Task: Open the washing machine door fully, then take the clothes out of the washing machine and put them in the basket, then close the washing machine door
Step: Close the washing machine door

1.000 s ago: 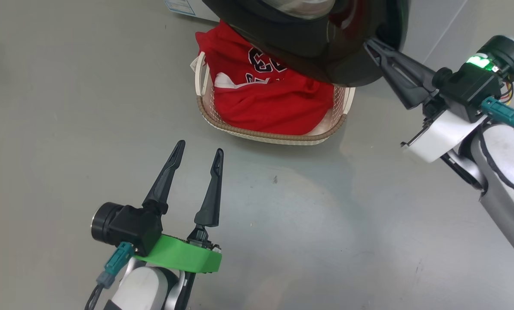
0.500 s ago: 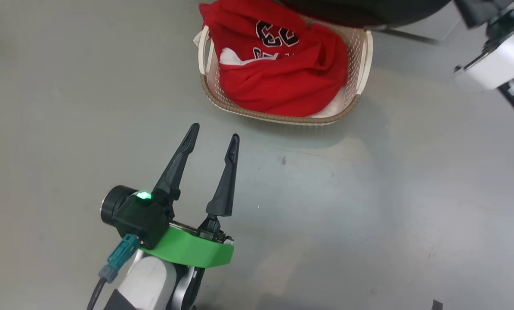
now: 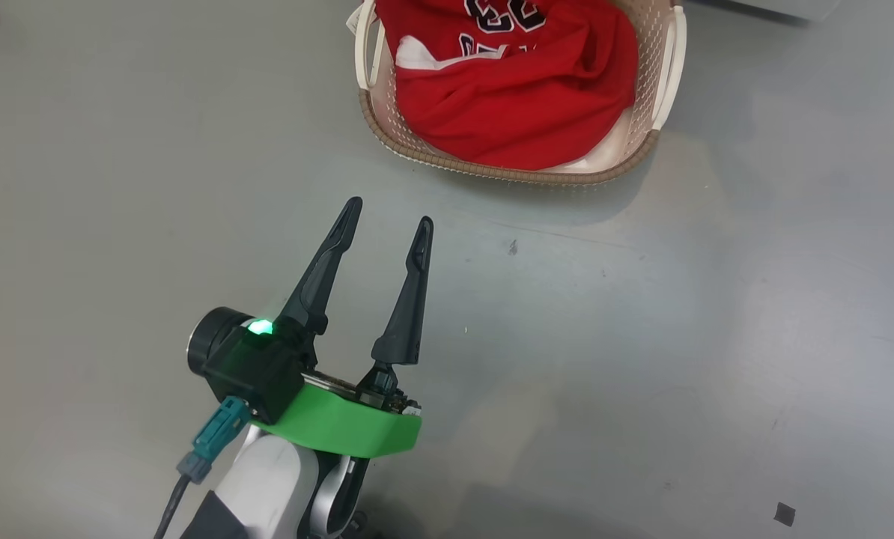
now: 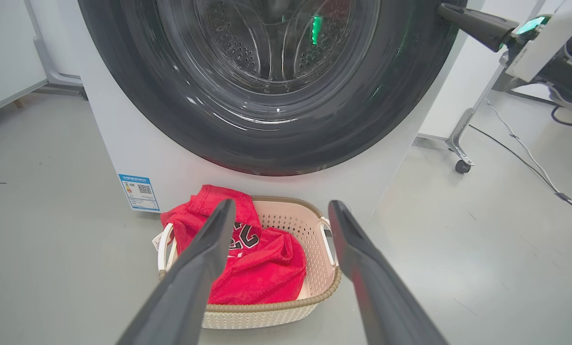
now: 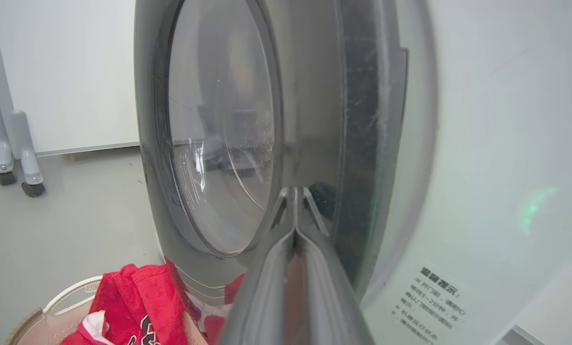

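Basket [image 3: 518,177] ahead of left gripper [image 3: 389,212]

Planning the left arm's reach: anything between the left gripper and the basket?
No. The head view shows only bare grey floor between the left gripper and the basket.

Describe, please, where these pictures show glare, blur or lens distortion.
Head view: even light, sharp; the basket throws a soft shadow on the floor. Left wrist view: glare streaks and a green reflection on the washing machine door; the left gripper is blurred. Right wrist view: the shut right gripper is out of focus; the washing machine looks curved.
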`<state>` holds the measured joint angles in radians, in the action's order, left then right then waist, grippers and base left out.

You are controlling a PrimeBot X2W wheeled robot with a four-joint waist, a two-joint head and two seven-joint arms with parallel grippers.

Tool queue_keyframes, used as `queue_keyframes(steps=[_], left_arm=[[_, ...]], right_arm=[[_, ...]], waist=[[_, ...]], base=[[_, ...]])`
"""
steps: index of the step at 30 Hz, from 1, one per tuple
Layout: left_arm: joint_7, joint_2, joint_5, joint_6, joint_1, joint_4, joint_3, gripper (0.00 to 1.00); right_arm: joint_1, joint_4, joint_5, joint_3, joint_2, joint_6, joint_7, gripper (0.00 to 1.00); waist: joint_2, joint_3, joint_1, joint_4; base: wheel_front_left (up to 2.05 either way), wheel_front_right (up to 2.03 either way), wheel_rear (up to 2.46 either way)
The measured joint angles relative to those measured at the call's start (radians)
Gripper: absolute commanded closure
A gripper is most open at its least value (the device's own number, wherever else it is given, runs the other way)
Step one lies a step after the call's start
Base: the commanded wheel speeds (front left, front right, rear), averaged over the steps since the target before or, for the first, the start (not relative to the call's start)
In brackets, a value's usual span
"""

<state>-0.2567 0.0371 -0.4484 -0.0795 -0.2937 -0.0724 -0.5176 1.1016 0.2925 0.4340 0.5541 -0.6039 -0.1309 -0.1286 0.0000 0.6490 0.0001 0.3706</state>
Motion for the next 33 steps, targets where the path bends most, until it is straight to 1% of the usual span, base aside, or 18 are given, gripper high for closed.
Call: queue_keyframes(steps=[4,9,21,26,33], left_arm=[[0.0,0.0,-0.008,-0.005,-0.009,-0.004,-0.005,0.0],[0.0,-0.001,-0.013,-0.011,-0.019,-0.004,-0.01,0.0],[0.0,-0.001,-0.024,-0.021,-0.037,-0.005,-0.022,0.0],[0.0,-0.002,-0.024,-0.021,-0.037,-0.003,-0.024,0.0],[0.0,-0.002,-0.027,-0.022,-0.042,0.015,-0.024,0.0]], right_arm=[[0.048,0.034,0.0,-0.021,-0.001,0.0,0.002,1.0],[0.07,0.082,-0.004,-0.026,0.002,0.001,0.002,1.0],[0.113,0.137,-0.017,-0.003,0.017,0.0,-0.003,1.0],[0.122,0.163,-0.019,-0.001,0.023,-0.008,-0.018,1.0],[0.115,0.225,-0.031,0.016,0.031,-0.008,-0.064,1.0]], waist=[[0.0,0.017,0.0,0.007],[0.0,0.025,0.0,0.014],[0.0,0.028,0.0,0.019],[0.0,0.027,0.0,0.019],[0.0,0.002,0.0,0.019]], base=[[0.0,0.0,0.0],[0.0,0.0,0.0],[0.0,0.0,0.0],[0.0,0.0,0.0],[0.0,0.0,0.0]])
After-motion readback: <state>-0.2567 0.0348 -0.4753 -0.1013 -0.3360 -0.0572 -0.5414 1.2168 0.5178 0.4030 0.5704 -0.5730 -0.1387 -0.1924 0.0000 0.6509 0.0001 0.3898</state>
